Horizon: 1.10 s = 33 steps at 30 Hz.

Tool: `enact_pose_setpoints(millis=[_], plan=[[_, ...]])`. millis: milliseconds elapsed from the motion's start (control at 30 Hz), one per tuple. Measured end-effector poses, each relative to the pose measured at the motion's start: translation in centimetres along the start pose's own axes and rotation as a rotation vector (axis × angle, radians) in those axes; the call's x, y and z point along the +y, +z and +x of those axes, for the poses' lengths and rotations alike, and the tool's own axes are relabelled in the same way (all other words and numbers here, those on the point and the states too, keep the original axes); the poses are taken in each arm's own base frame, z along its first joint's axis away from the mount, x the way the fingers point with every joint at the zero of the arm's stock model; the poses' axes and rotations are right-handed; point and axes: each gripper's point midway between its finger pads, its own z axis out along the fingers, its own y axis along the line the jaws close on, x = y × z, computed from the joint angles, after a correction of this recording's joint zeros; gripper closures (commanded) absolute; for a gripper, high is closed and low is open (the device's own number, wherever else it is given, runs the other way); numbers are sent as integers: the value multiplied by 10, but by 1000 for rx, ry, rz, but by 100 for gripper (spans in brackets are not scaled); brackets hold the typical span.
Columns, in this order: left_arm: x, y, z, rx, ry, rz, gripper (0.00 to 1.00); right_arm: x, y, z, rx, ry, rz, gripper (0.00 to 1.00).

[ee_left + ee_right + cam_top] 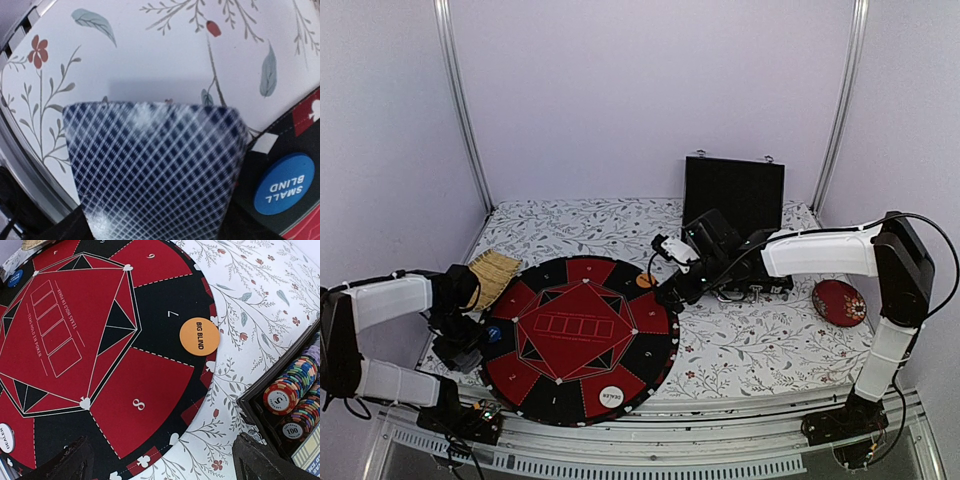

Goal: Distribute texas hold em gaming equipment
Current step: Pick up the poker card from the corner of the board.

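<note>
**A:** Where is the card?

**B:** A playing card [150, 170] with a blue-and-white cross-hatched back fills the left wrist view. It is just off the left edge of the round red-and-black poker mat [580, 340], over the white floral tablecloth [150, 45]. It spans the gap between the dark fingers [50, 230] of the left gripper [460, 345]. I cannot tell whether they pinch it.

**A:** Any writing?

**B:** Beside the card, on the mat's left rim, a round blue disc [284, 183] reads "SMALL BLIND". At the mat's far-right rim, in the black sector numbered 7, a round orange disc [199, 336] reads "BIG BLIND". On the near rim a round white disc [611, 396] reads "DEALER". The mat's red centre carries "TEXAS HOLD'EM POKER" beside five outlined boxes.

**A:** And the other arm?

**B:** The right gripper [160, 452] hangs over the mat's right edge with its jaws wide apart and nothing between them.

**A:** What does one camera catch that the others miss?

**B:** Only the right wrist view shows the striped poker chips [292, 385] in rows inside the black case [735, 195] just right of the mat, one of them marked "100". Only the top view shows the case's raised lid, most of a woven straw piece [492, 275] at the mat's far-left edge, and a red embroidered oval cushion [839, 302] well to the mat's right.
</note>
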Motion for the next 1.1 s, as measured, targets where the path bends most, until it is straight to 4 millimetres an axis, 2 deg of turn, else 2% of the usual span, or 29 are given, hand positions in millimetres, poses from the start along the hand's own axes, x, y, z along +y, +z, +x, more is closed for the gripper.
enact_pose_setpoints(millis=[167, 300, 400, 500, 633, 700, 767, 1100], plan=[[-4, -2, 1, 9, -5, 22, 26, 1, 0, 0, 0, -3, -5, 1], [-1, -1, 2, 1, -11, 38, 15, 1, 0, 0, 0, -6, -6, 1], [1, 0, 3, -1, -19, 36, 14, 1, 0, 0, 0, -8, -8, 1], [1, 1, 3, 3, -19, 23, 24, 2, 0, 2, 1, -11, -11, 1], [-5, 1, 0, 12, -20, 16, 51, 2, 1, 12, 19, -13, -13, 1], [-6, 0, -1, 11, -13, 10, 61, 2, 1, 12, 20, -15, -13, 1], [-5, -5, -4, -4, -8, 7, 64, 2, 1, 12, 19, -16, -13, 1], [-4, -13, -10, -28, -15, 10, 64, 3, -4, 7, 3, -18, -17, 1]])
